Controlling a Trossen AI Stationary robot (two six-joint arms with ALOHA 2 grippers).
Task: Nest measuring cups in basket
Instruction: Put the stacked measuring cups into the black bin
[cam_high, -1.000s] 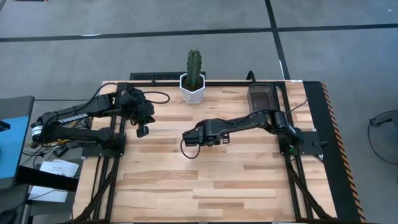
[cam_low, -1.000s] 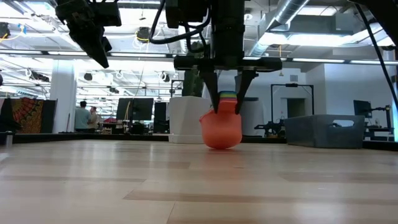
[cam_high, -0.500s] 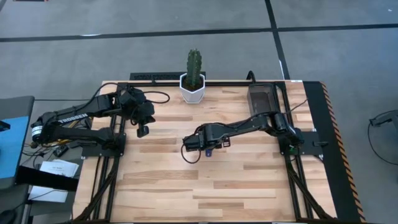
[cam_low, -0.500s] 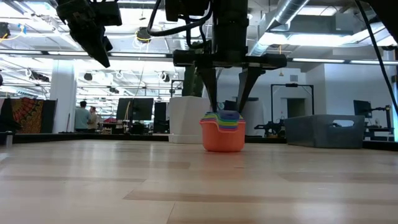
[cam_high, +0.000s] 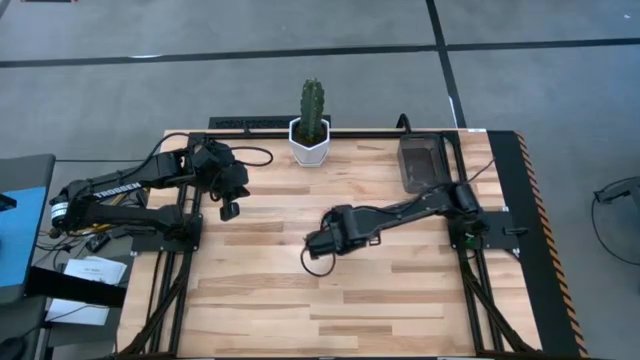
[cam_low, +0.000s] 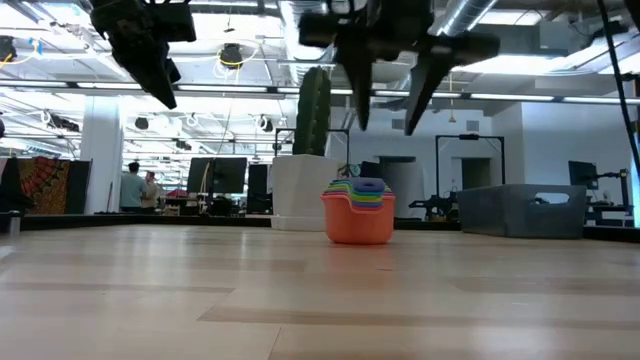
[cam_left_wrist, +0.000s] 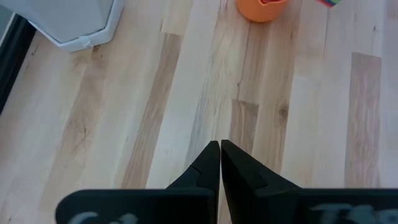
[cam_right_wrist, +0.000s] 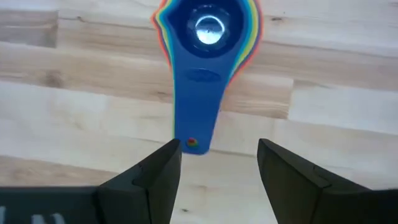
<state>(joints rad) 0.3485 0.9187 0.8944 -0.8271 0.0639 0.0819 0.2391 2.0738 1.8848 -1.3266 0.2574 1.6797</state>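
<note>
A nested stack of measuring cups (cam_low: 358, 212) stands upright on its orange bottom cup on the table's middle. Rims of several colours show above the orange one. In the right wrist view the stack (cam_right_wrist: 208, 28) shows a blue cup on top, its flat handle (cam_right_wrist: 196, 106) reaching toward my fingers. My right gripper (cam_low: 388, 128) hangs open above the stack, pointing down, clear of it (cam_right_wrist: 219, 155). The arm hides the stack in the high view. My left gripper (cam_low: 160, 80) is shut, raised over the table's far left (cam_left_wrist: 220, 144). The dark grey basket (cam_high: 420, 162) sits at the far right.
A white hexagonal pot with a cactus (cam_high: 311, 135) stands at the far edge and shows behind the stack in the low view (cam_low: 300, 190). The basket (cam_low: 520, 210) lies to the stack's right. Bare wood stretches along the near half of the table (cam_high: 320, 310).
My right gripper has opened and let go of the cup stack, then risen and drifted toward the table's near edge. The stack, tilted between the fingers a second ago, has settled upright on the table and stays there.
</note>
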